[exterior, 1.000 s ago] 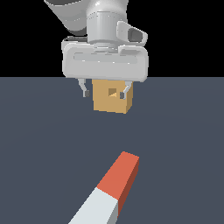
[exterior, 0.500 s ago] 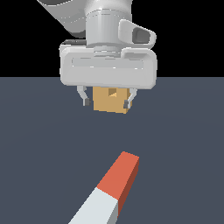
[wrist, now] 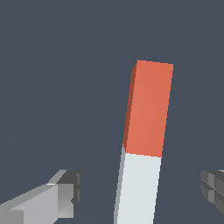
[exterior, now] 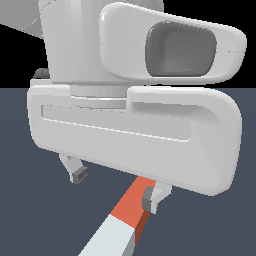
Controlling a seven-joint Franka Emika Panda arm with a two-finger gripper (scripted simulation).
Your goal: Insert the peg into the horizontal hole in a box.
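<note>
The peg (exterior: 131, 210) lies flat on the dark floor, its red-orange half farther from the exterior camera and its white half nearer. My gripper (exterior: 114, 186) hangs open above it, and its big grey-white hand fills most of the exterior view. One fingertip (exterior: 78, 175) is off to the exterior view's left of the peg; the other (exterior: 149, 198) overlaps the red half's right edge. In the wrist view the peg (wrist: 146, 131) runs between the two spread fingers (wrist: 61, 192), with the gripper (wrist: 140, 190) over its white half near the colour seam. The box and its hole are hidden behind the hand.
Only the plain dark blue-grey floor (exterior: 30, 215) surrounds the peg in both views. The black background begins above the floor's far edge (exterior: 15, 88).
The hand has travelled from over the tan box toward the camera and down to the peg. It now covers the box. Its fingers stay spread and the peg has not moved.
</note>
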